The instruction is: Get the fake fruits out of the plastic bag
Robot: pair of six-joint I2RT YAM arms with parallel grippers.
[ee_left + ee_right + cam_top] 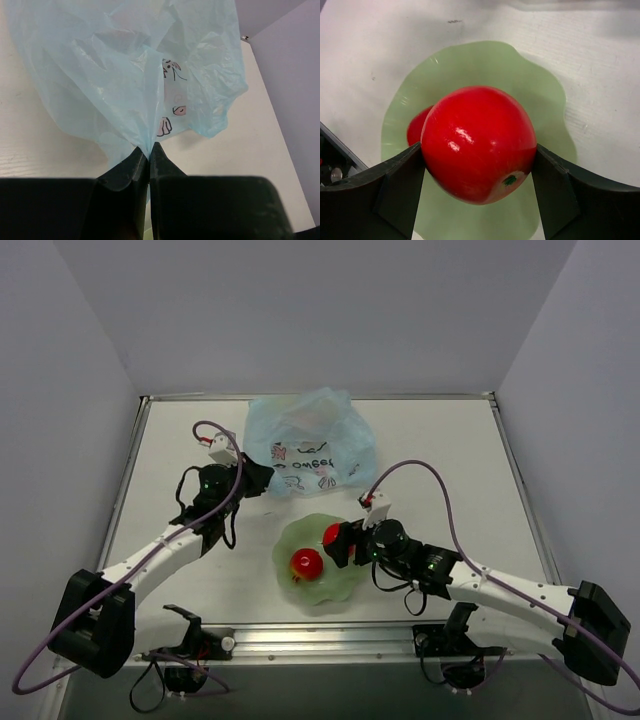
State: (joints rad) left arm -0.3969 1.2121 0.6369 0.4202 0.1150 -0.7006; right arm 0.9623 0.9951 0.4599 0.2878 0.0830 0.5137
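The light-blue plastic bag (310,440) lies crumpled at the back of the table, its white printed patch facing forward. My left gripper (262,476) is shut on the bag's near edge; in the left wrist view the jaws (149,148) pinch a twist of the bag's film (125,65). My right gripper (336,543) is shut on a red apple (331,533) above the pale green bowl (342,586). In the right wrist view this apple (479,142) fills the gap between both fingers (400,185). A red pomegranate (306,563) rests in the bowl (470,65). Other fruits are hidden.
The white table ends in a metal rail along the near edge (330,638). Grey walls enclose the back and both sides. Each arm's purple cable (425,468) loops above it.
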